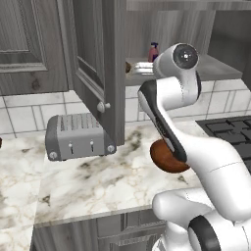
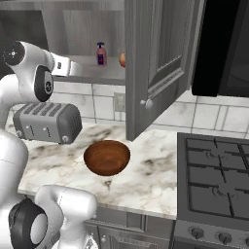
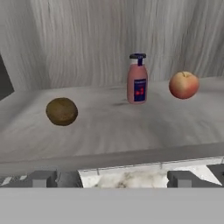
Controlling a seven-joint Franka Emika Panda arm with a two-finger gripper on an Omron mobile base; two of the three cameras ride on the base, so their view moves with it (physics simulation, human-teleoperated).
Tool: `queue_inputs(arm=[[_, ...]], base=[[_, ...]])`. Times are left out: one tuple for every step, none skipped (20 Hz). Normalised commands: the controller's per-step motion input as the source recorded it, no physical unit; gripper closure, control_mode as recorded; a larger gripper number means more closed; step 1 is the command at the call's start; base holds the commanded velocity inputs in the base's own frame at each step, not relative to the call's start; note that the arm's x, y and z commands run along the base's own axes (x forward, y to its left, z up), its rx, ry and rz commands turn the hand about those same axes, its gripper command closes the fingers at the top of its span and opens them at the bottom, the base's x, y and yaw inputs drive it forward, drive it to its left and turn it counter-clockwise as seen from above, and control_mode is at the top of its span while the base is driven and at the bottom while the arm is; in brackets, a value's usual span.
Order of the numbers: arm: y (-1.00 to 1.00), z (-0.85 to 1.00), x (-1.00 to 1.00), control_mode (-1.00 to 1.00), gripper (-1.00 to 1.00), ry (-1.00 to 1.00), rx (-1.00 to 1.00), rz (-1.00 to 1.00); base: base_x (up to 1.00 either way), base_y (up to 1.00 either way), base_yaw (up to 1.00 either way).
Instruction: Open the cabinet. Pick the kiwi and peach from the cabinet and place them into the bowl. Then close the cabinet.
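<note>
A: Start at the left. What is on the cabinet (image 2: 146,63) shelf?

B: In the hand view, the kiwi (image 3: 61,111) lies toward the shelf's left end, a little nearer the front edge than the other things. It sits alone, well apart from its neighbours, so I judge it the easier first pick.

A: And next to the right?

B: A pink bottle (image 3: 137,79) with a dark cap stands upright near the middle, close to the back wall. The peach (image 3: 183,85) rests near it, toward the right end, also far back.

A: Why is the hand where it is?

B: The gripper (image 3: 113,178) hangs just outside the shelf's front edge, level with it, looking straight in. Its fingertips (image 3: 41,178) stand wide apart with nothing between them, which I take as readiness for reaching in.

A: Are the doors out of the way?

B: Both are swung out. In the left base view the left door juts over the toaster (image 1: 78,135); in the right base view the right door hangs over the counter (image 2: 146,170).

A: And the bowl (image 2: 106,157)?

B: Empty, around the middle of the counter's depth, below the open cabinet, right of the toaster. That seems a short drop from the shelf.
</note>
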Motion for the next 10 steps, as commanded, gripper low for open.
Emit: queue_inputs(arm=[[0.04,0.0,0.5,-1.0,-1.0,0.01,0.04,0.1],[0.07,0.0,0.5,-1.0,-1.0,0.01,0.04,0.09],[0.13,0.0,0.49,-1.0,-1.0,0.0,0.01,0.09],[0.14,0.0,0.47,-1.0,-1.0,0.0,0.0,0.08],[0.15,0.0,0.44,-1.0,-1.0,0.0,0.01,0.09],[0.15,0.0,0.41,-1.0,-1.0,0.0,0.02,0.09],[0.18,0.0,0.43,-1.0,-1.0,0.0,0.02,0.09],[0.19,0.0,0.46,-1.0,-1.0,0.0,0.01,0.09],[0.26,0.0,0.46,-1.0,-1.0,0.0,0.01,0.07],[0.34,0.0,0.46,-1.0,-1.0,0.0,0.0,0.06]], base=[[0.0,0.0,0.0],[0.0,0.0,0.0],[0.0,0.0,0.0],[0.0,0.0,0.0],[0.0,0.0,0.0],[0.0,0.0,0.0],[0.0,0.0,0.0],[0.0,0.0,0.0],[0.0,0.0,0.0],[0.0,0.0,0.0]])
